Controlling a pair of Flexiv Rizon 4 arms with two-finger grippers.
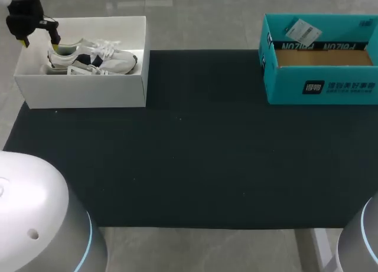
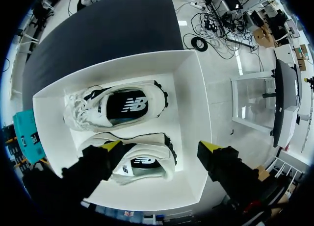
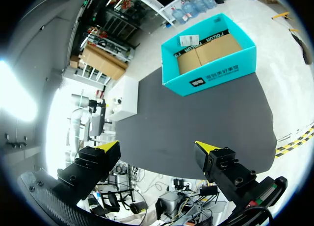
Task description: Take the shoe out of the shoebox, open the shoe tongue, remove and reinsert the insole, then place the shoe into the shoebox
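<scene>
Left gripper: head view's upper left, fingers spread above the shoes in the white shoebox.
Right gripper: fingers spread, holding nothing.
Teal box: upper right, on the dark mat.

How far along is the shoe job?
Nothing looks done: both shoes lie in the white shoebox, insoles in. In hand: the left gripper, open, hangs over one shoe, at its heel end. The right gripper, open, holds nothing. Left: lift out, tongue, insole out and in, rebox.
</scene>
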